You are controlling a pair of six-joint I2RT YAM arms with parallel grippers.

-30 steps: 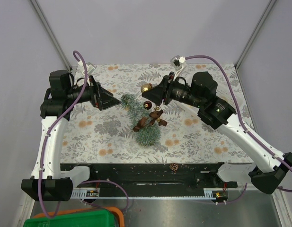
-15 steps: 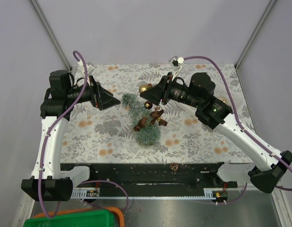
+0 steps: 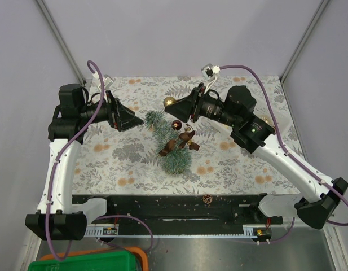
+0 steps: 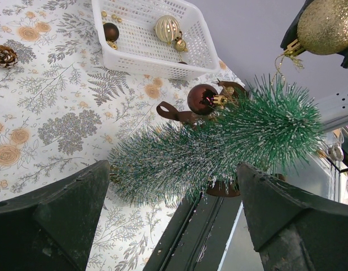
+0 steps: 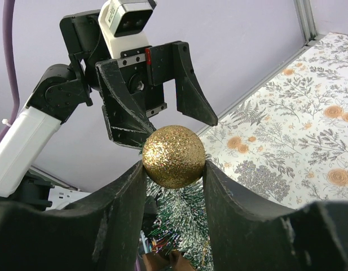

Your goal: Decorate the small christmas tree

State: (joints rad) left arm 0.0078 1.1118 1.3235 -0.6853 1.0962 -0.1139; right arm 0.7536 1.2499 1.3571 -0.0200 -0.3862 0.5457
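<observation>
The small christmas tree (image 3: 168, 144) is standing near the middle of the surface (image 3: 106, 164), between the two arms, its tip pointing toward the far side. I cannot tell if it is fully upright. A dark red bauble (image 3: 176, 125) is hanging on its upper branches, and a brown ribbon (image 3: 182, 141) is lying across the branches lower down.

The right claw (image 5: 174, 164) is gripping a gold bauble (image 5: 174, 156) between its two fingers and is holding it just above the tip of the tree. The left claw (image 4: 174, 168) is standing wide apart and is holding nothing; its fingers are facing the tree from the other side, near it but not touching. So the two claws are meeting over the tree with only little space between them.

In the left wrist view, a white basket (image 4: 151, 34) is sitting behind the tree with some more baubles inside, and a pine cone (image 4: 4, 55) is lying apart on the cloth. Another pine cone (image 3: 207, 199) is resting on the black rail at the near edge.

The surface is wearing a pale cloth printed with grey ferns and orange flowers. Plain lilac-grey walls are closing it on three sides, and a green crate (image 3: 86, 262) is showing at the bottom left.
</observation>
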